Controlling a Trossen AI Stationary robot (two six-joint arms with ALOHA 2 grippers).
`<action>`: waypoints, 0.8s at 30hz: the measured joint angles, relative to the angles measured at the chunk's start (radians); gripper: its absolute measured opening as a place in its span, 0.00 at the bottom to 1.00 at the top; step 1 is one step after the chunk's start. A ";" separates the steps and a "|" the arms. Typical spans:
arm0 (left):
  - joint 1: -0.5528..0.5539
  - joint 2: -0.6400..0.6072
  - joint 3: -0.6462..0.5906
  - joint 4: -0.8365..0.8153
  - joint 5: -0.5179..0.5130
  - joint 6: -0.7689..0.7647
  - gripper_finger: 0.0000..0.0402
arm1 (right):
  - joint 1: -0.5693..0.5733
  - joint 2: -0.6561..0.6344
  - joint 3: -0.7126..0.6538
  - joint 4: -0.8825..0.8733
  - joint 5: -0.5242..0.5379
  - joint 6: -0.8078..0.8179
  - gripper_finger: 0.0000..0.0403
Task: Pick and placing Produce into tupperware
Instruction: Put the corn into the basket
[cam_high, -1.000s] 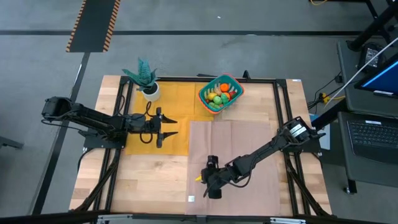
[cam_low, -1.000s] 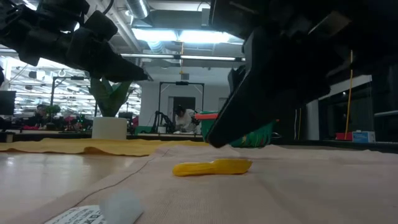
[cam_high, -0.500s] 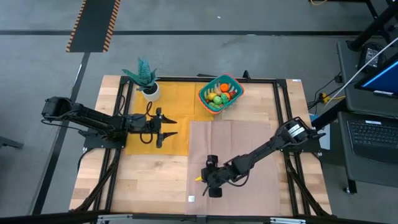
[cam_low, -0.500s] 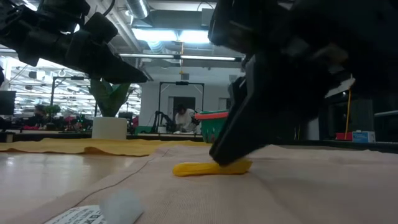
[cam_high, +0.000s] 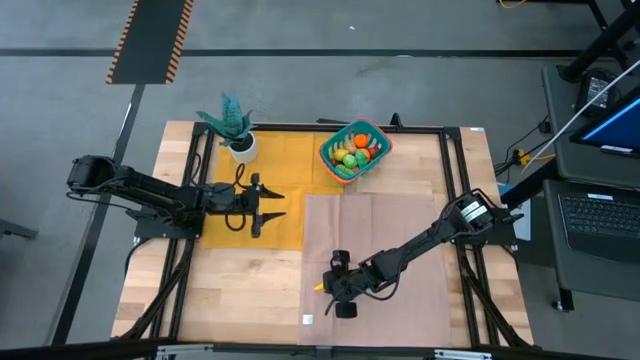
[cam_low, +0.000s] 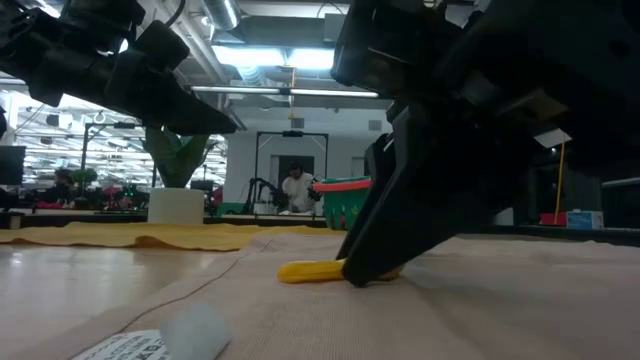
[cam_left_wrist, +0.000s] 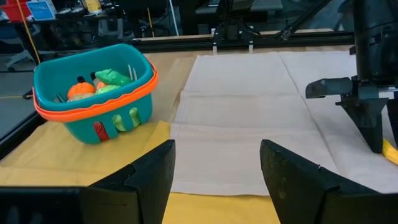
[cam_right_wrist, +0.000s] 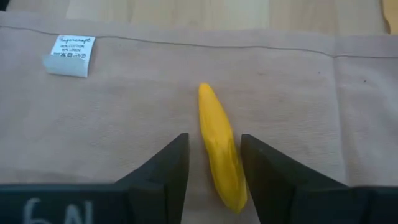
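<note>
Right gripper (cam_right_wrist: 211, 162) is down on the beige cloth (cam_right_wrist: 124, 124), fingers spread either side of the yellow banana (cam_right_wrist: 221, 149). Closing off-centre could roll it away. Teal tupperware (cam_high: 354, 150) sits well beyond; left gripper (cam_high: 268, 206) waits, open.

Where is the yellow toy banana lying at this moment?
The yellow banana lies on the beige cloth near the table's front edge, between the open fingers of the right gripper.

From table height, the right gripper (cam_low: 375, 270) hid part of the yellow produce piece; overhead, the tupperware's (cam_high: 372, 131) contents were too small to identify.
</note>
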 joint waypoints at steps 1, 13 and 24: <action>0.000 0.000 0.000 0.000 0.000 0.000 0.56 | 0.000 0.000 0.000 0.000 0.000 0.000 0.36; 0.000 0.000 0.000 0.001 0.000 0.000 0.56 | -0.003 0.000 0.000 -0.004 0.000 0.000 0.35; 0.000 0.000 0.000 0.001 0.000 0.000 0.56 | -0.004 0.000 0.000 -0.006 0.000 0.000 0.17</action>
